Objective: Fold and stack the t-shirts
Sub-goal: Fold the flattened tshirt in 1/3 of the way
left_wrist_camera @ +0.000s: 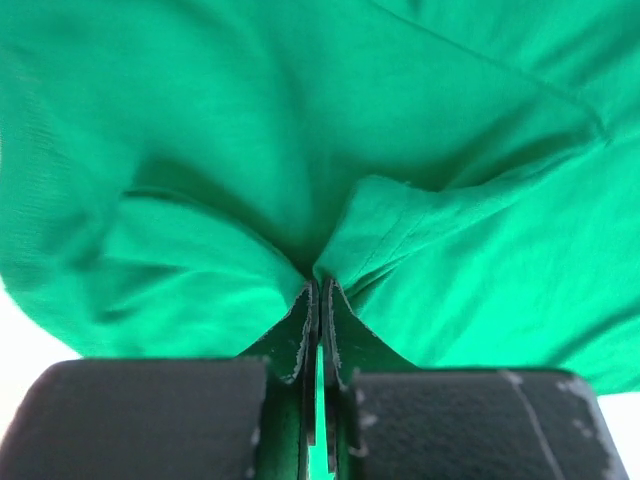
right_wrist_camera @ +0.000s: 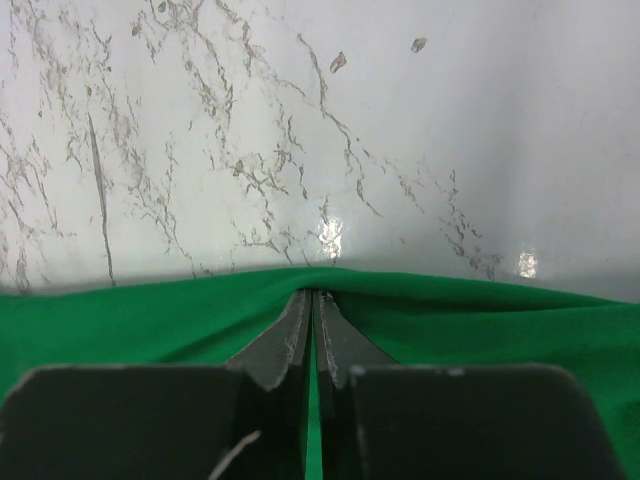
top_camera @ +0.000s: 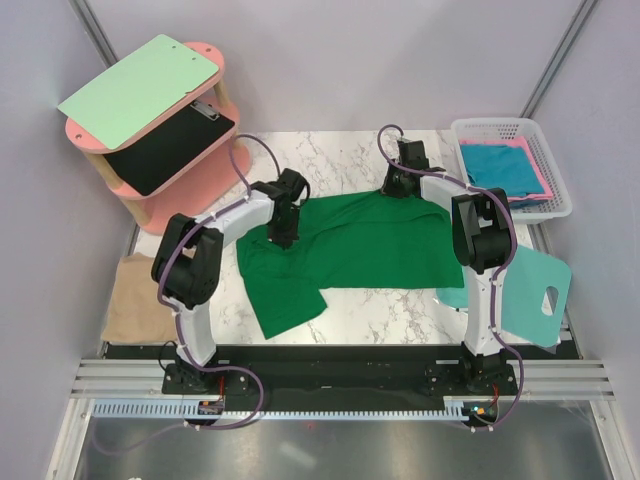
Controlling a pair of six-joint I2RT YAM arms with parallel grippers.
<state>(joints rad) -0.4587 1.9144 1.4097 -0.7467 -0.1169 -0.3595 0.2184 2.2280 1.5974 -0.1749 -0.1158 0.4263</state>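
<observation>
A dark green t-shirt [top_camera: 350,250] lies spread across the middle of the marble table. My left gripper [top_camera: 283,238] is shut on its left part; in the left wrist view [left_wrist_camera: 318,285] the cloth bunches between the closed jaws. My right gripper [top_camera: 392,188] is shut on the shirt's far edge, and the right wrist view [right_wrist_camera: 313,293] shows a thin fold pinched between the jaws. A tan-beige t-shirt [top_camera: 135,300] lies at the table's left edge. Folded teal-blue [top_camera: 495,165] and pink [top_camera: 540,180] t-shirts lie in the white basket [top_camera: 545,210].
A pink two-tier shelf [top_camera: 190,180] with a pale green clipboard [top_camera: 140,88] on top stands at the back left. A mint-teal board with a hole [top_camera: 535,295] lies at the right, by the right arm. Bare marble [right_wrist_camera: 300,130] lies beyond the shirt's far edge.
</observation>
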